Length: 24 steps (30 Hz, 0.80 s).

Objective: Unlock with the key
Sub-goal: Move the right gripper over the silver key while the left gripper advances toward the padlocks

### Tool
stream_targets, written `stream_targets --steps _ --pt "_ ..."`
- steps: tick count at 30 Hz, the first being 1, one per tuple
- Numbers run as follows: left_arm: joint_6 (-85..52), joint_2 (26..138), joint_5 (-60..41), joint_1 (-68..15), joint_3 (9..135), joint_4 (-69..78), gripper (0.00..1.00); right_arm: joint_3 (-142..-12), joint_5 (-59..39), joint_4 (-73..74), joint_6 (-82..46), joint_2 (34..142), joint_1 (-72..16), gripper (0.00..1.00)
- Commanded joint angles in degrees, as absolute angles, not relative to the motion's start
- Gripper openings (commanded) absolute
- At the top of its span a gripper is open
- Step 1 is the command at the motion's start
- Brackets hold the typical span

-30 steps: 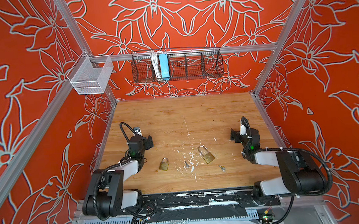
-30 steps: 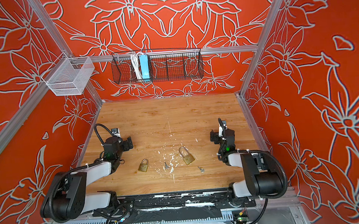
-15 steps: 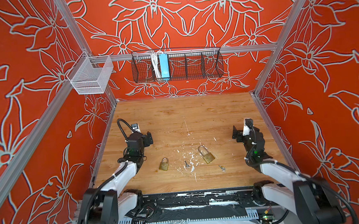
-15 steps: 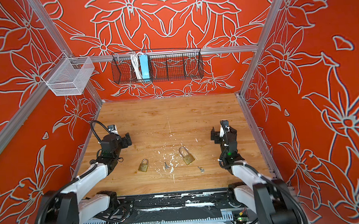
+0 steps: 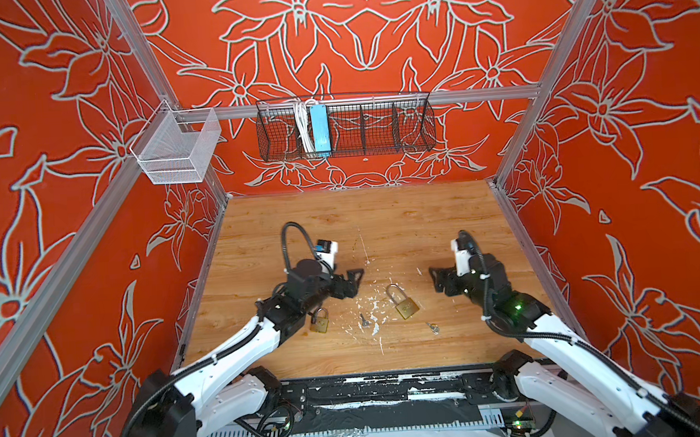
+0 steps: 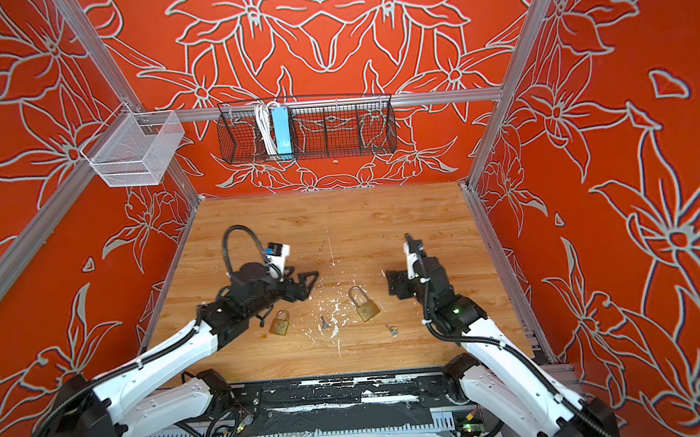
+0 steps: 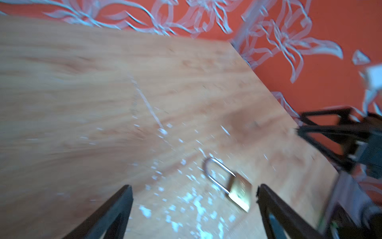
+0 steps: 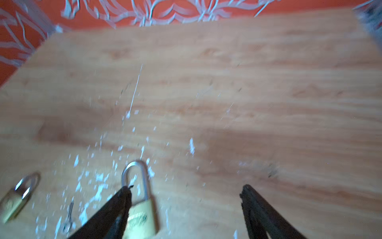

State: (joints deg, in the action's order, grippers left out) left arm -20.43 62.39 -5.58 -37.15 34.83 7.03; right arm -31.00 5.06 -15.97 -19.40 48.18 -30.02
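Note:
Two brass padlocks lie on the wooden table (image 5: 382,221): a small one (image 5: 319,321) (image 6: 280,323) and a larger long-shackled one (image 5: 403,303) (image 6: 364,306). A silver key (image 5: 363,319) (image 6: 324,323) lies between them, and a second key (image 5: 432,327) (image 6: 392,330) lies right of the larger lock. My left gripper (image 5: 354,279) (image 7: 194,192) hovers open, just behind the small lock and the key. My right gripper (image 5: 439,278) (image 8: 186,190) is open, close to the right of the larger padlock (image 8: 140,207). Neither holds anything.
White paint flecks (image 5: 372,309) are scattered round the locks. A black wire basket (image 5: 346,124) hangs on the back rail and a white mesh basket (image 5: 177,151) on the left rail. Red patterned walls close in the table on three sides.
Both arms have risen and reached inward: the left gripper moved right towards the middle, and the right gripper moved left towards the larger padlock.

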Motion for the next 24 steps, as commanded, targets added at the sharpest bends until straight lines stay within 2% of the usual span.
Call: stream_targets --steps 1,6,10,14,19,24 --pt "-20.17 64.87 -12.53 -40.57 36.13 9.94 0.94 -31.34 8.91 -27.37 -26.99 50.30 -35.91 0.84" --pt "-14.37 66.07 -26.21 -41.66 30.59 20.74 0.93 -28.60 11.80 -33.06 -37.74 49.47 -41.75 0.76" --pt "-10.91 66.24 -24.04 -43.86 29.72 19.15 0.92 -23.45 13.24 -31.58 -44.35 47.12 -45.14 0.58" --pt "-10.52 64.94 -23.08 -44.12 29.50 19.44 0.91 -20.88 12.99 -27.53 -47.18 48.59 -47.51 0.50" --pt "-11.48 59.98 -21.14 -44.13 25.88 22.50 0.93 -20.11 14.96 -22.82 -47.73 52.03 -51.44 0.49" --pt "-11.23 60.40 -20.76 -44.12 26.63 21.18 0.93 -22.14 16.95 -22.26 -48.78 58.15 -53.40 0.48"
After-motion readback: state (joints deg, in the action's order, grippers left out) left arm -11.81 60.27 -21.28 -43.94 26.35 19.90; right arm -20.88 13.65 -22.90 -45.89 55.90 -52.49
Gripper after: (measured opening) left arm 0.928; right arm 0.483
